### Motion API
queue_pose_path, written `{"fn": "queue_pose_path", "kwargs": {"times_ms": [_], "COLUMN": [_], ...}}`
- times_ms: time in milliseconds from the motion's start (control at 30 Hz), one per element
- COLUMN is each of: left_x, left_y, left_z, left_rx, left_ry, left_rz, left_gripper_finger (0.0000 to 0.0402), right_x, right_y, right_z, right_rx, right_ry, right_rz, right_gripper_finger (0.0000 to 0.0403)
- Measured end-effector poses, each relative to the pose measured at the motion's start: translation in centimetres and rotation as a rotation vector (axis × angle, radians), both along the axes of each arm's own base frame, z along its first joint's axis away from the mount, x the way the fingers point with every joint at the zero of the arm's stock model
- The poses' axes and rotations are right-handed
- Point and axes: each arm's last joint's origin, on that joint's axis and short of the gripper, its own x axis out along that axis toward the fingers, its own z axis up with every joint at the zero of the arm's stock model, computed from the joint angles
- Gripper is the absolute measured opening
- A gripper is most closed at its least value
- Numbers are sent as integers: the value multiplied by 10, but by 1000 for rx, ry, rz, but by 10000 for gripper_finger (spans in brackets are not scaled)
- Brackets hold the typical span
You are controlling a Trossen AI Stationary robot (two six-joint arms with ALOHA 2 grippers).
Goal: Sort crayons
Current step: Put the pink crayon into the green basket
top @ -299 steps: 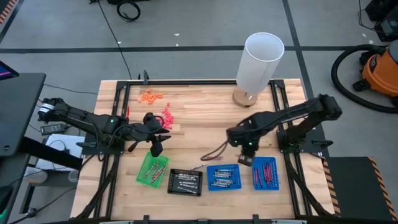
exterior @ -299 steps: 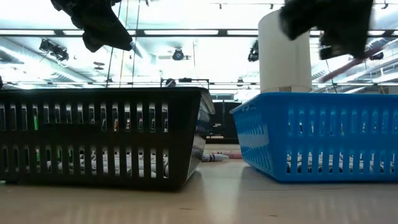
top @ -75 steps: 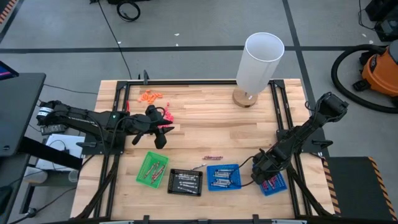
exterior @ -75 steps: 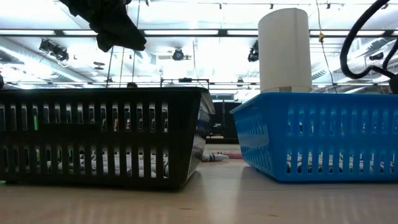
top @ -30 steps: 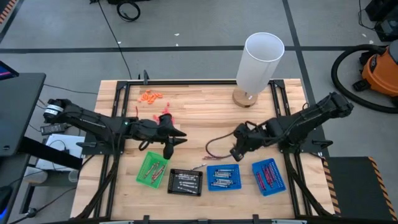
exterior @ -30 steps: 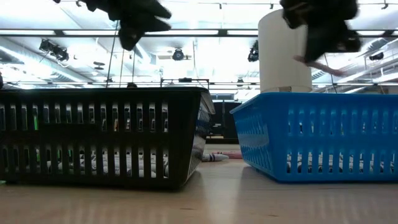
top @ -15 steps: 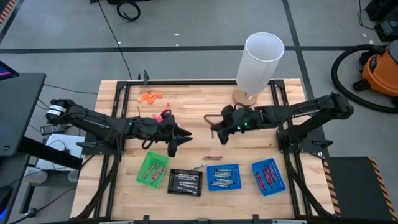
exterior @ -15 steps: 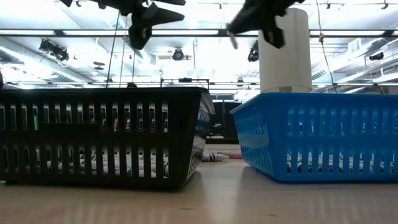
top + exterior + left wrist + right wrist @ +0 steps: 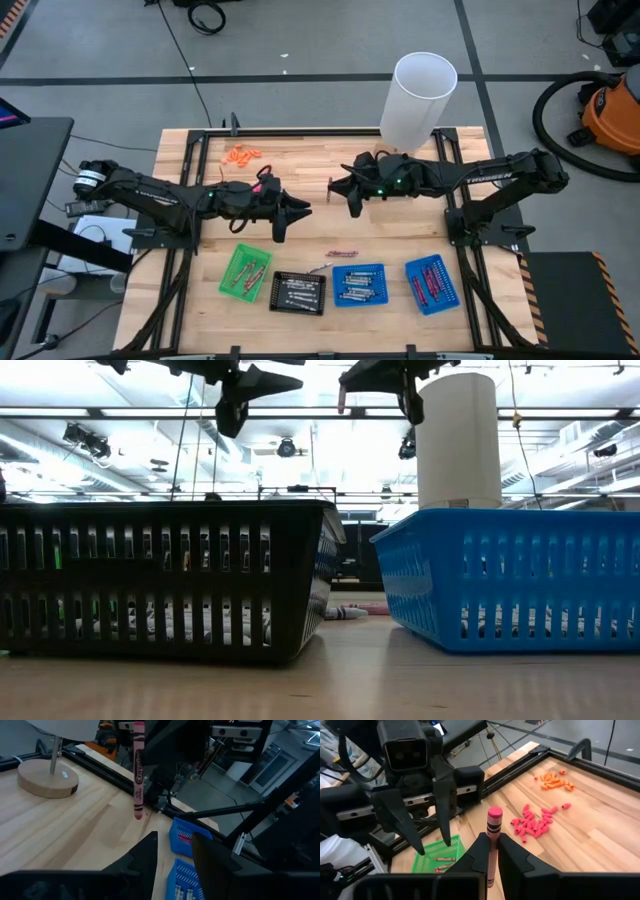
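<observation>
Above the table, right claw [image 9: 488, 851] pinches one maroon crayon [image 9: 492, 840].

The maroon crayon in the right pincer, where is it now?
The maroon crayon is held in the right pincer above mid-table, facing the open left pincer.

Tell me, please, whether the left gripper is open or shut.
Open: the left gripper shows its two fingers spread apart with nothing between them.
</observation>
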Motion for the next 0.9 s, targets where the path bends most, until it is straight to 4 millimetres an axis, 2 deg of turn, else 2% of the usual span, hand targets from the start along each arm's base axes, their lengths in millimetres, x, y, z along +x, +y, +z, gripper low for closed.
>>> {"fn": "queue_pose_path", "kwargs": {"times_ms": [267,367,467,633,767,900], "left_x": [0,0,4,16,22,25], "left_y": [1,3,5,4,6,13], "left_z": [-1,-3,-8,-18,-24,-24], "left_rx": [29,52,110,246,262,255], "left_ry": [13,32,55,70,73,53], "left_rz": [4,57,118,123,173,202], "left_gripper_finger": [130,138,159,208,242,253], "right_x": [0,1,2,2,2,2], "right_y": [-6,-7,-7,-7,-6,-6], "right_z": [2,5,7,7,7,7], "right_rx": [-61,-76,-95,-98,-96,-106], "right_ry": [-12,-40,-58,-57,-57,-56], "right_rz": [-23,-20,-13,-11,9,14], "right_gripper_finger": [31,31,31,31,31,31]}}
